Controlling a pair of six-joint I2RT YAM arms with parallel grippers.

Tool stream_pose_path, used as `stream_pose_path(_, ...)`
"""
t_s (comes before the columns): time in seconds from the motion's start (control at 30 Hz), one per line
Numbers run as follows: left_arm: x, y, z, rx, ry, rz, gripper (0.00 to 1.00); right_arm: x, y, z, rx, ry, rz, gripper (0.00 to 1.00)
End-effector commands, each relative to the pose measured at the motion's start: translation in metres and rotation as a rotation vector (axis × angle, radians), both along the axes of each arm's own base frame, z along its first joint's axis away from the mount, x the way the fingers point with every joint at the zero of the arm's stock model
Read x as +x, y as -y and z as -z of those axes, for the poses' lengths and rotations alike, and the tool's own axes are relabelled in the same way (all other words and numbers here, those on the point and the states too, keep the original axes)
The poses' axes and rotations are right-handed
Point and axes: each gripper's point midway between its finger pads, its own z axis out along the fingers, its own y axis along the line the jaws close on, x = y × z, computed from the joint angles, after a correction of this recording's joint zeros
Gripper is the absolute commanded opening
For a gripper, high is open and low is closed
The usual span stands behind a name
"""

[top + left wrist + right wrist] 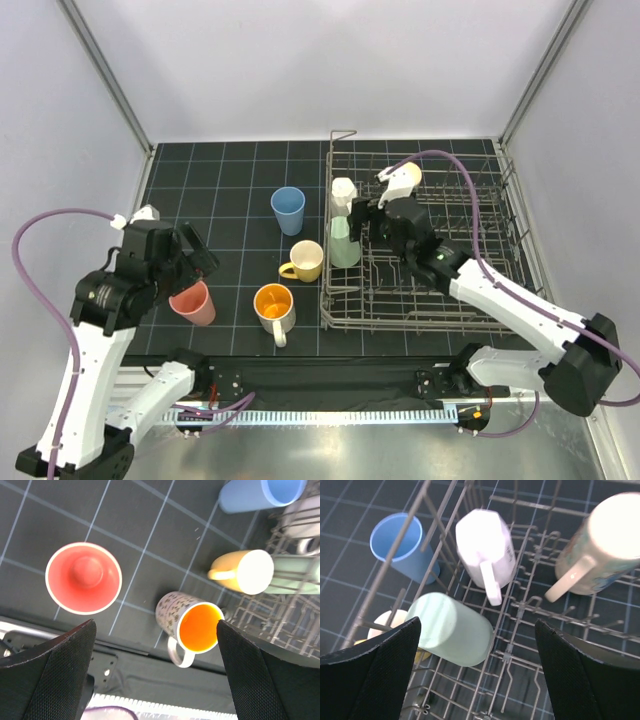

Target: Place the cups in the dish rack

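- Left pincer (156, 625) hangs over the table (230, 180), jaws spread wide, nothing between them.
- Pink cup (83, 577) stands mouth up, below and just left of that pincer. It looks like light, stiff, smooth plastic, so I'd pinch the wall at the rim, one finger inside.
- Orange-lined mug (192, 625) sits below, toward the right finger, with its handle pointing at the near edge. It's likely heavier; take the rim opposite the handle.
- Yellow mug (242, 571) stands beyond the left pincer, and the blue cup (402, 545) is farther out, just outside the rack wall. The left wrist view cuts the blue cup off at the frame edge.
- Dish rack (470, 270) holds three. The pale green cup (451, 628) is directly under the right pincer, with the white mug (485, 547) beyond it and the cream mug (602, 542) off to the right.
- Right pincer (477, 624) stands wide above the green cup, gripping nothing.
- Hard to call: the white mug is blurred, and I can't tell whether the green cup rests on tines or leans against the wire.
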Motion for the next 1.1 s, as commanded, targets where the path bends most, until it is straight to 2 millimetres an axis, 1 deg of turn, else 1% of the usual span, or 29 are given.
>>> stream_pose_path(0.0, -0.004, -0.002, 0.009, 0.018, -0.080, -0.023, 1.00, -0.004, 0.022, -0.050, 0.039, 0.059, 0.094, 0.94)
stream_pose_path(0.03, -0.005, -0.003, 0.011, 0.021, -0.092, -0.021, 1.00, -0.007, 0.028, -0.047, 0.012, 0.040, 0.105, 0.95)
stream_pose_path(0.07, -0.005, -0.002, 0.013, 0.021, -0.098, -0.019, 1.00, -0.008, 0.032, -0.050, 0.001, 0.039, 0.117, 0.96)
stream_pose_path(0.1, -0.006, -0.002, 0.017, 0.021, -0.106, -0.017, 1.00, -0.009, 0.035, -0.061, 0.011, 0.050, 0.130, 0.96)
stream_pose_path(0.13, -0.007, -0.001, 0.018, 0.012, -0.110, -0.026, 1.00, -0.013, 0.041, -0.059, -0.014, 0.031, 0.136, 0.97)
stream_pose_path(0.17, -0.007, -0.001, 0.019, 0.009, -0.112, -0.033, 1.00, -0.014, 0.044, -0.067, -0.010, 0.039, 0.147, 0.98)
stream_pose_path(0.27, -0.005, -0.003, 0.022, -0.004, -0.117, -0.083, 1.00, -0.021, 0.054, -0.074, -0.019, 0.032, 0.159, 1.00)
stream_pose_path(0.3, -0.004, -0.002, 0.026, -0.002, -0.130, -0.084, 1.00, -0.025, 0.058, -0.079, -0.014, 0.033, 0.162, 1.00)
stream_pose_path(0.5, -0.003, -0.007, 0.044, 0.017, -0.194, -0.147, 1.00, -0.037, 0.067, -0.089, 0.006, 0.008, 0.152, 1.00)
stream_pose_path(0.53, -0.003, -0.007, 0.048, 0.024, -0.209, -0.152, 1.00, -0.041, 0.069, -0.086, -0.002, -0.010, 0.150, 1.00)
stream_pose_path(0.57, -0.002, -0.008, 0.049, 0.026, -0.214, -0.164, 1.00, -0.042, 0.071, -0.088, 0.004, -0.012, 0.154, 1.00)
stream_pose_path(0.67, -0.002, -0.015, 0.056, 0.060, -0.242, -0.203, 0.98, -0.050, 0.075, -0.085, 0.003, -0.032, 0.152, 1.00)
stream_pose_path(0.87, 0.000, -0.021, 0.072, 0.111, -0.293, -0.236, 0.96, -0.060, 0.087, -0.071, -0.004, -0.081, 0.180, 1.00)
stream_pose_path(0.93, -0.002, -0.023, 0.077, 0.122, -0.322, -0.263, 0.95, -0.064, 0.089, -0.069, 0.002, -0.096, 0.184, 1.00)
stream_pose_path(1.0, 0.000, -0.026, 0.080, 0.134, -0.327, -0.289, 0.96, -0.068, 0.090, -0.071, 0.019, -0.095, 0.184, 1.00)
stream_pose_path(1.07, 0.003, -0.028, 0.080, 0.139, -0.316, -0.310, 0.96, -0.070, 0.088, -0.072, 0.043, -0.100, 0.176, 1.00)
